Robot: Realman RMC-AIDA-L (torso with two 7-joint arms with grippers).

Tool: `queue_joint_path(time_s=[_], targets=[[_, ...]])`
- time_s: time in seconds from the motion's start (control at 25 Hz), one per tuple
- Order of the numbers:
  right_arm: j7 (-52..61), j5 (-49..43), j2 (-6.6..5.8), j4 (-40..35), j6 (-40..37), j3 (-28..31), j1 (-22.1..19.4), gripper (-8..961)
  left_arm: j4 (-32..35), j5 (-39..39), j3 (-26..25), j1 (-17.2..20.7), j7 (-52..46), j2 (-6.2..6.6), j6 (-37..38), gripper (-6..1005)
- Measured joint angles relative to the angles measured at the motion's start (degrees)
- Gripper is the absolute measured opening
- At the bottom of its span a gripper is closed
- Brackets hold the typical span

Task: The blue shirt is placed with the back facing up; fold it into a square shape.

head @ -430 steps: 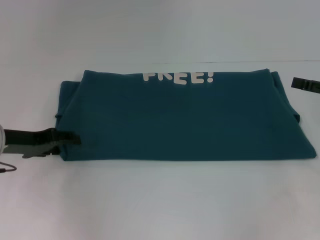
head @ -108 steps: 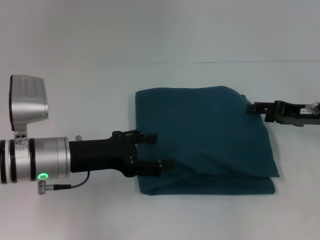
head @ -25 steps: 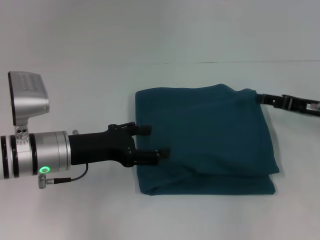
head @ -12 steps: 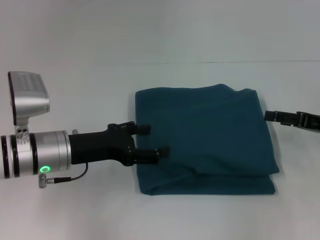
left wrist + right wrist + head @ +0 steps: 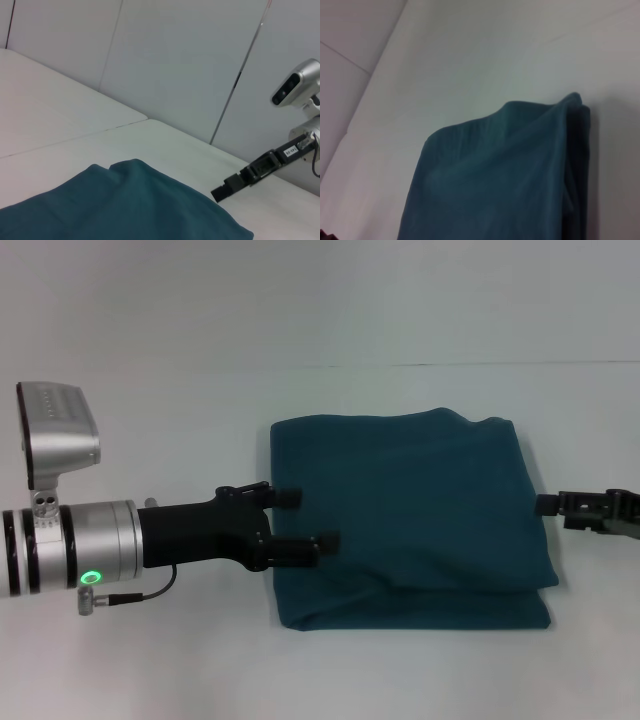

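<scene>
Shirt [image 5: 410,515] folded square; left hand [image 5: 305,520] spread at edge; right hand [image 5: 548,504] unclear.

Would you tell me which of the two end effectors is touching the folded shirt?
Neither; the left one's open fingers hover above the dark teal-blue fabric shirt. The right one sits clear.

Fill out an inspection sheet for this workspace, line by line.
Surface: white table, a seam line across its far part.
Job's things: blue shirt folded into a rough square, layers stacked at the near edge, no lettering showing.
Clutter: nothing seen.
Grippers: left gripper open, fingers over the shirt's left edge; right gripper just off the shirt's right edge, apart from it.
Cables: thin dark cable looping under the left wrist, beside a green light.
Surroundings: pale panelled wall behind the table.
</scene>
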Motion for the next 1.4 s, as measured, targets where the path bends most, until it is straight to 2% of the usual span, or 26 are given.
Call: queue_joint_path(time_s=[0.16, 0.52, 0.84, 0.96, 1.16, 1.4], targets=[[0.4, -0.3, -0.34, 2.3, 0.5, -0.8, 1.3, 799, 0.1, 0.0, 0.0, 0.0, 0.0, 0.07, -0.2, 937], [1.6, -3.3, 1.37, 4.1, 3.1, -1.6, 4.2, 796, 0.0, 0.0, 0.0, 0.0, 0.1, 0.23, -0.7, 936], [1.6, -3.4, 1.84, 4.1, 2.7, -1.6, 5.1, 791, 0.0, 0.0, 0.0, 0.2, 0.2, 0.36, -0.7, 936], [1.6, -3.3, 1.76, 3.7, 1.2, -1.1, 5.2, 783, 0.0, 0.0, 0.0, 0.3, 0.2, 0.33, -0.7, 936], [1.3, -2.9, 0.81, 3.5, -2.0, 1.3, 4.9, 769, 0.0, 0.0, 0.0, 0.3, 0.2, 0.14, -0.7, 936], [1.1, -3.0, 0.57, 3.4, -2.7, 1.8, 4.7, 753, 0.0, 0.0, 0.1, 0.2, 0.1, 0.02, -0.6, 937]])
